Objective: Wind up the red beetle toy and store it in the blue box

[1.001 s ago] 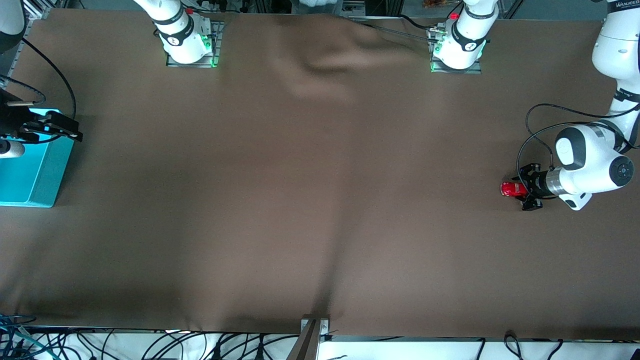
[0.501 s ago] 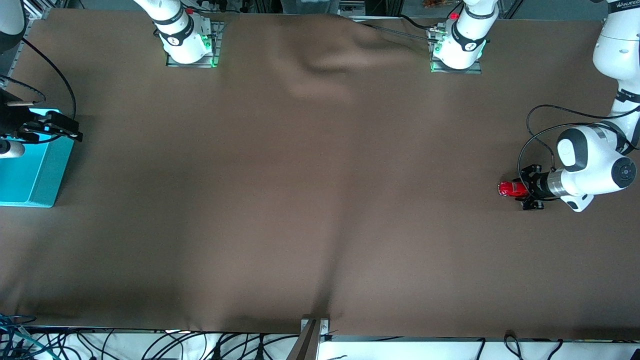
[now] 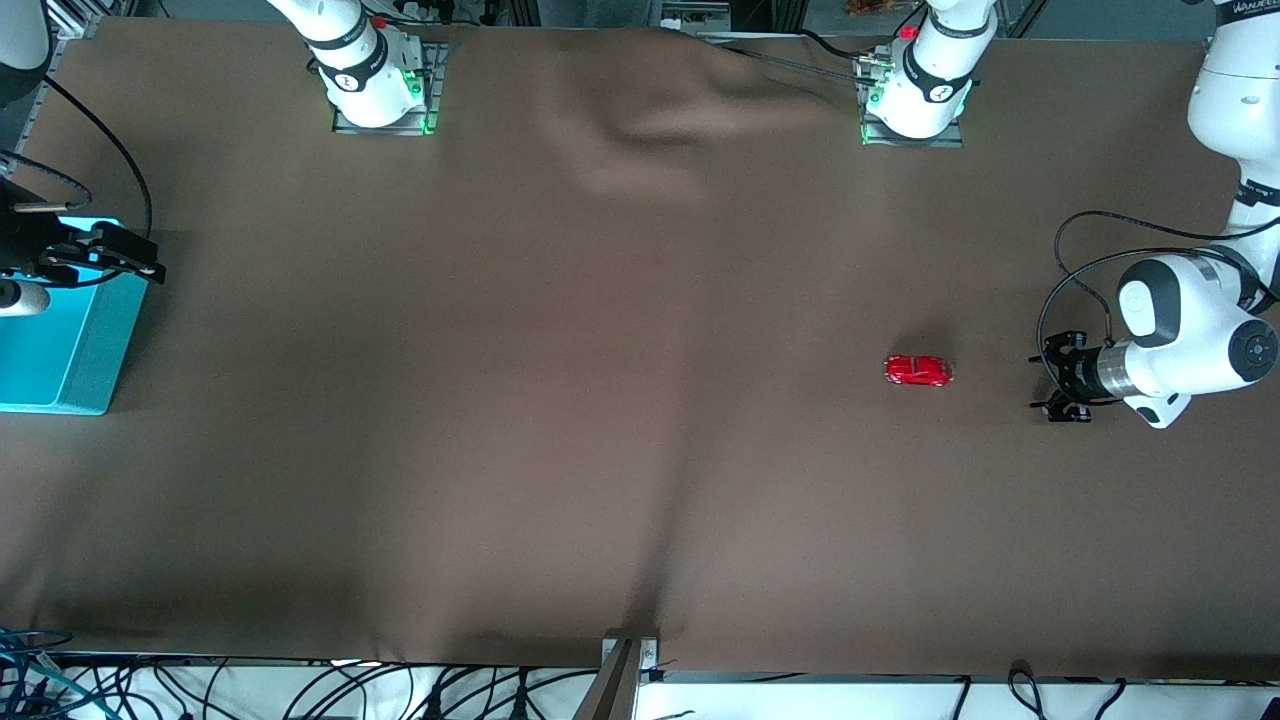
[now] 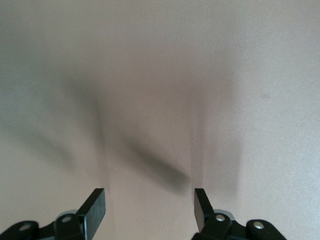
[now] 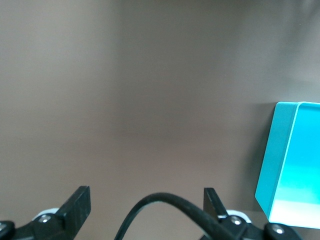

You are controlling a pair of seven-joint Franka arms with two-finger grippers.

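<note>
Left arm: it reaches in from the left arm's end of the counter, forearm lying low and level, wrist turned so the pincer points down at the cloth.
Left pincer point(image 3: 1060, 377): spread wide and pinching nothing; it sits low over the brown cloth, apart from the car, with bare cloth between the two. In the left wrist view the two dark fingers point(image 4: 94, 209) stand well apart with only cloth and shadow between them.
Red toy car point(image 3: 918, 370): it stands on its wheels on the cloth, free of any grip, lengthwise in line with the left pincer and well apart from the blue box, which is at the right arm's end of the counter.
Right arm: it waits at the right arm's end of the counter, mostly out of the front view.
Right pincer point(image 3: 105, 254): spread open and empty, held high over bare cloth beside the blue box. In the right wrist view a black cable point(image 5: 170, 212) loops between its fingers.
Blue box point(image 3: 60, 345): open-topped, turquoise, partly cut off by the edge of the front view.
Counter point(image 3: 560, 400): covered by a brown cloth with soft creases; nothing lies between the car and the box.
</note>
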